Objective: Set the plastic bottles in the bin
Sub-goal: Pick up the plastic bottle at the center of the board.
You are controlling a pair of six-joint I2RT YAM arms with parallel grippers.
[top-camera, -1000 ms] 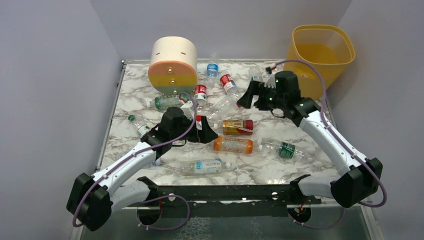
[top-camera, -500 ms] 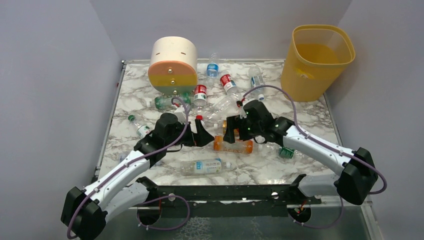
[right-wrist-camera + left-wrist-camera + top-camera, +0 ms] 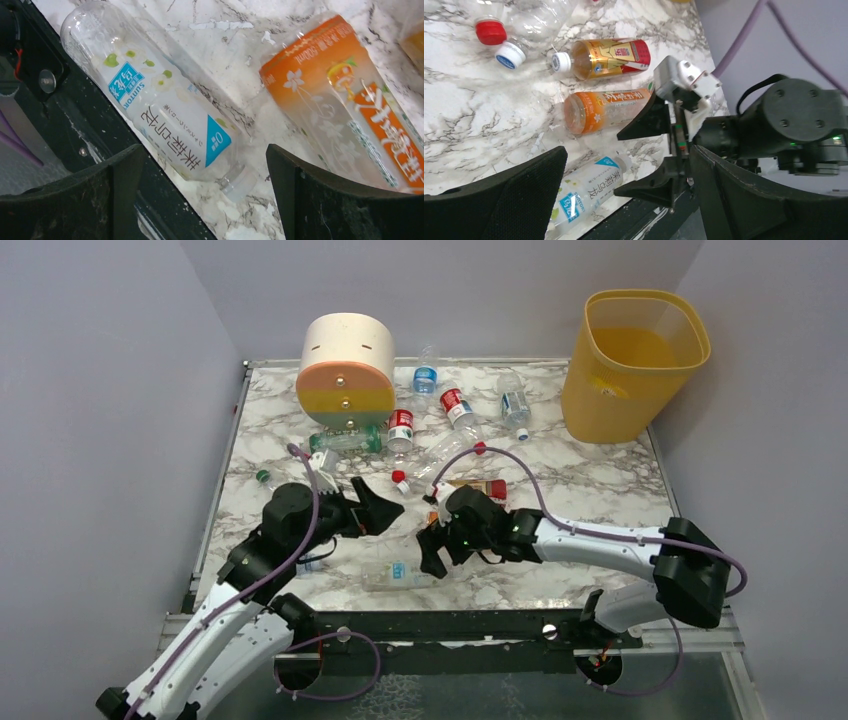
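Note:
Several plastic bottles lie on the marble table. A clear one with a white-and-blue label (image 3: 405, 573) (image 3: 170, 125) (image 3: 584, 192) rests at the near edge. My right gripper (image 3: 435, 545) (image 3: 205, 200) hovers open over its capped end, the cap lying between the fingers, untouched. Beside it lie an orange bottle (image 3: 350, 115) (image 3: 604, 107) and an amber, red-labelled bottle (image 3: 482, 487) (image 3: 606, 57). My left gripper (image 3: 372, 510) (image 3: 629, 200) is open and empty, left of the right one and facing it. The yellow-orange bin (image 3: 635, 365) stands at the far right corner.
A round cream, orange and yellow drawer unit (image 3: 345, 370) stands at the back, with more bottles (image 3: 400, 425) scattered beside it. A black frame rail (image 3: 450, 625) runs along the table's near edge, right next to the white-labelled bottle. Grey walls close in both sides.
My right arm swung from the back near the bin to the near edge, lowering over the white-labelled bottle, its jaws narrowing slightly. My left arm drew back toward the left.

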